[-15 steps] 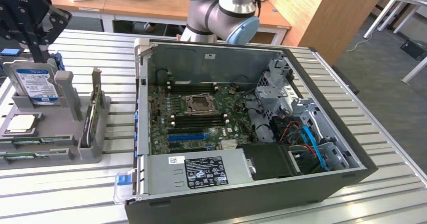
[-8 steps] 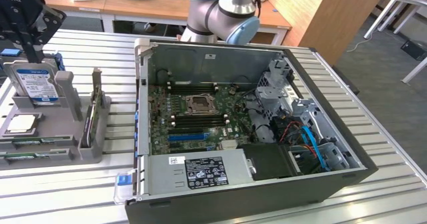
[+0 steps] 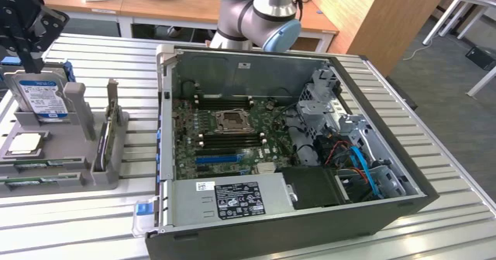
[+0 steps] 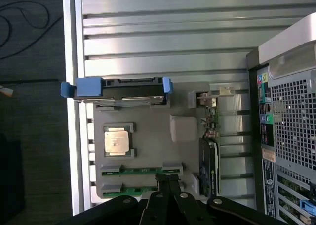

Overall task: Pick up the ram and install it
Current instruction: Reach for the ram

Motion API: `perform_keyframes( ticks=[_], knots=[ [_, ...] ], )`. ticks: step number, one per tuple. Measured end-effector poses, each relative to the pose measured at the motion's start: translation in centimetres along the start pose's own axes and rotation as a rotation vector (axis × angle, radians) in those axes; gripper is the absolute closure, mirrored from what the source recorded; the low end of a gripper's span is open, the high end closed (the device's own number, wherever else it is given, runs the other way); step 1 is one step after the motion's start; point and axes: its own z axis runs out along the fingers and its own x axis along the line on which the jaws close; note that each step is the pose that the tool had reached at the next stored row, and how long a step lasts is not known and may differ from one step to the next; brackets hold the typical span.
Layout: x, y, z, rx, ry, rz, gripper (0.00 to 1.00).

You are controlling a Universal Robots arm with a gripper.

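Two thin green ram sticks [image 4: 140, 170] lie in a grey plastic holder [image 4: 148, 121] beneath the black pincer [image 4: 168, 179], open black computer case [image 3: 310, 225] alongside.

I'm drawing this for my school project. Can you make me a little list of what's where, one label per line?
gripper: shut, nothing in it, above the grey holder
ram sticks: two, lying in the holder's slots
hard drive: standing upright in the holder
computer case: open, motherboard showing
slatted table: holder at the exterior view's left, case beside it
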Motion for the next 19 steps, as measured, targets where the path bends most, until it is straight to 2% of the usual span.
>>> perform_keyframes(
  ticks=[10, 19],
  knots=[
    [1.1, -0.09, 0.04, 0.0003, 0.0032, 0.000, 0.89],
    [1.1, -0.28, 0.03, 0.0004, 0.0039, 0.000, 0.89]
  ],
)
